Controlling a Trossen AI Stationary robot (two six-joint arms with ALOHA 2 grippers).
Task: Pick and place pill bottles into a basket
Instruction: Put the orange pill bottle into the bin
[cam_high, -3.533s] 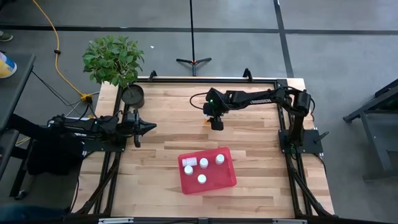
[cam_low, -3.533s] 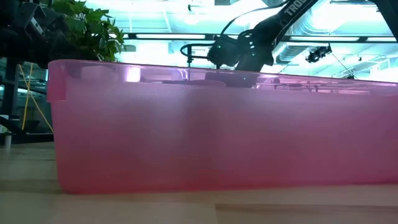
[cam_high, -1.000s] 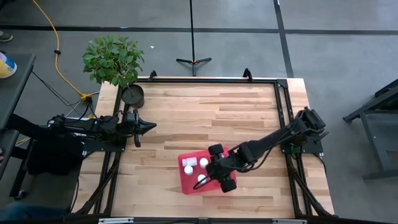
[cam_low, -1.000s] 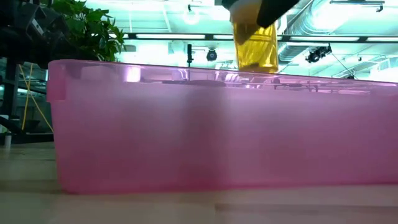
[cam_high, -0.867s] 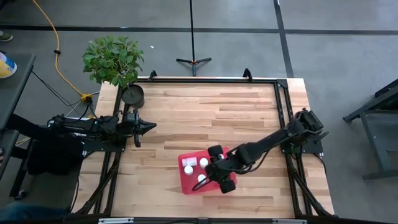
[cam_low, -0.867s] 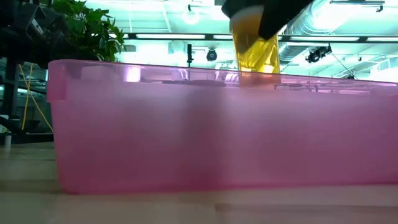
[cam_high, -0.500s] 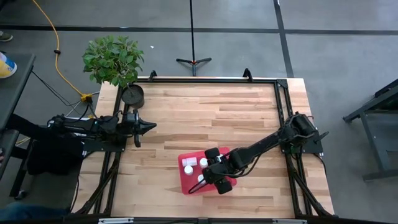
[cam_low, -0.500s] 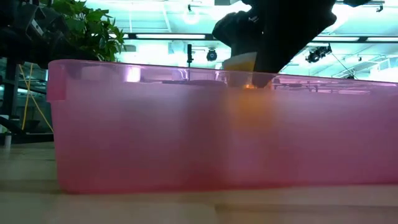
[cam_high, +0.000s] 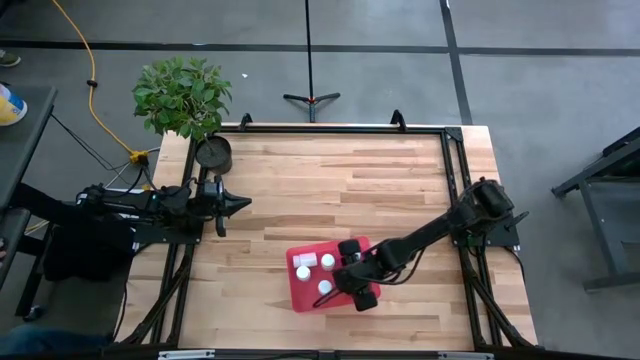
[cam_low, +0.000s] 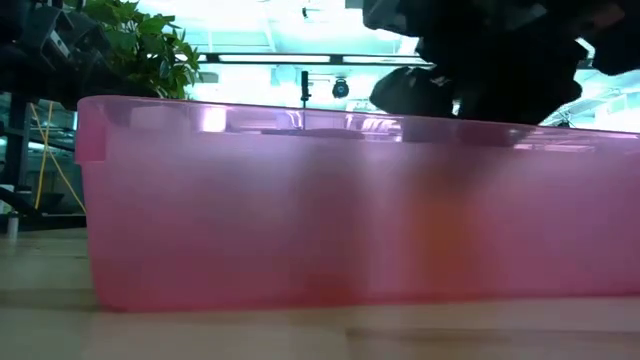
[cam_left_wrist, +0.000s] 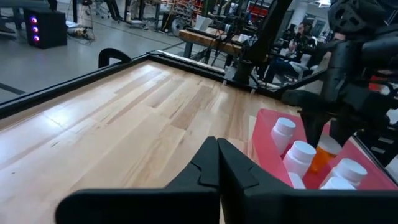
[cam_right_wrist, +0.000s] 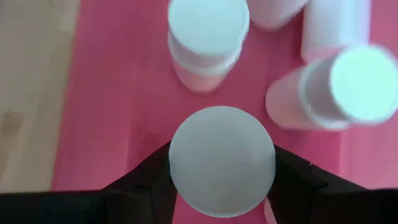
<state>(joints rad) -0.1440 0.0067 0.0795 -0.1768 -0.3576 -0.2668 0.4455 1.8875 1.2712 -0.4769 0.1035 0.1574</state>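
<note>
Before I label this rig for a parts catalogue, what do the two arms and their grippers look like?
Both arms are dark, near black, built of slim jointed links on black frames at the table's sides. The left gripper ends in two flat, tapering black fingers forming a wedge. The right gripper has a blocky black wrist and black fingers. No markings are readable.

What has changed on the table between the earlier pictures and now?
The right gripper carried the amber bottle from mid-table to the basket and lowered it inside, fingers at its cap. The white bottles, the left gripper and the black pot stayed as they were.
</note>
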